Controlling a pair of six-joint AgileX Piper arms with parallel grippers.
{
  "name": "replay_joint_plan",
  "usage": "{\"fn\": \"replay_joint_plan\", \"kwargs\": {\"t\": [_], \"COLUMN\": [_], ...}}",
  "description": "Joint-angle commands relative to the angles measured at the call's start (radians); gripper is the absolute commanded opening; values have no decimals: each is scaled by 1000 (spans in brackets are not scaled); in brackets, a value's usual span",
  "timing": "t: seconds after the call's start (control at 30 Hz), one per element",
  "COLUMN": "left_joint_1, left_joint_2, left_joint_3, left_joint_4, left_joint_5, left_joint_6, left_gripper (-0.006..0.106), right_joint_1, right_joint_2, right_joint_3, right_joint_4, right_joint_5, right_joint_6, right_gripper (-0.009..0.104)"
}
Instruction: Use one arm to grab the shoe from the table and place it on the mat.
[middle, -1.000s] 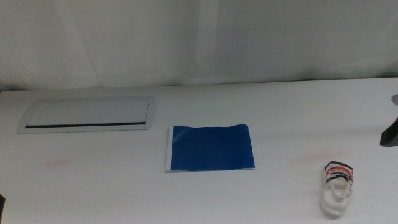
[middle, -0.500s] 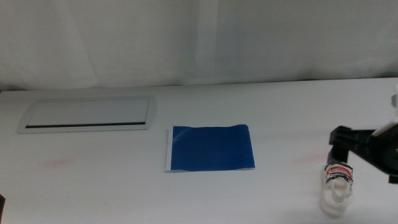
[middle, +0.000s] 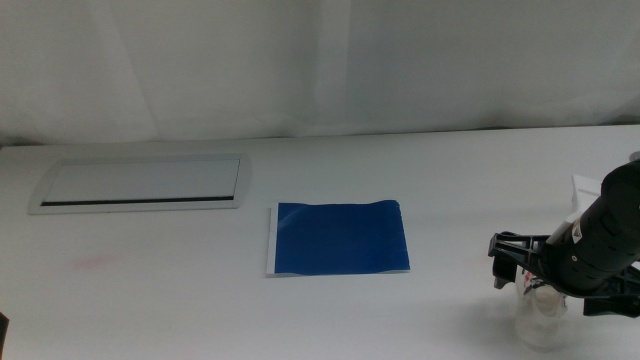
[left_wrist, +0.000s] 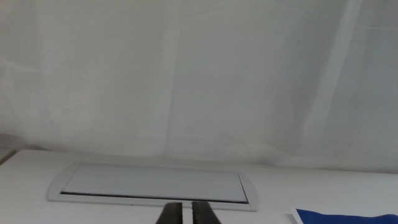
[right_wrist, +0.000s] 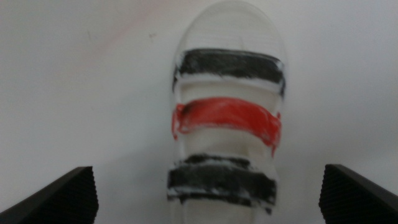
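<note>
At the near right of the table (middle: 330, 320) we find the right gripper (middle: 540, 285) positioned directly above the shoe (middle: 542, 318). In the middle view the black gripper and the dark arm (middle: 605, 245) behind it cover the toe end of the shoe; only the pale heel end shows below them, resting on the white tabletop. In the right wrist view we look straight down on the shoe (right_wrist: 225, 121): a black strap, a red strap and a second black strap cross its white body. The right gripper (right_wrist: 208, 193) has its jaws spread wide, one on each side of the shoe, with bare table between each jaw and the shoe. We see no contact between jaws and shoe.

Further in, at mid-table, the mat (middle: 340, 238) lies flat, dark blue, with its white strip along the short edge facing the left. The shoe is well apart from the mat, to its right and nearer to us.

In the left wrist view the left gripper (left_wrist: 185, 213) shows only its jaw tips, which stand close together with a narrow gap and hold nothing.

Farther back on the left lies the pale grey framed panel (middle: 140, 184), in front of a white curtain (middle: 320, 60).
</note>
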Motion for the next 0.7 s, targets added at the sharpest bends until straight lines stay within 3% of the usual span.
{"fn": "replay_joint_plan", "kwargs": {"t": [0.0,0.43,0.67], "left_joint_1": [2,2,2], "left_joint_2": [-20,-20,-20], "left_joint_3": [39,39,39], "left_joint_4": [-6,-6,-6], "left_joint_5": [-2,-2,-2], "left_joint_6": [-7,-7,-7], "left_gripper": [-3,-3,-3], "right_joint_1": [3,3,3], "right_joint_2": [13,75,109], "right_joint_3": [4,4,4], "right_joint_4": [-4,-28,-22], "right_joint_5": [-39,-84,-93], "right_joint_6": [2,6,6], "right_gripper": [95,95,80]}}
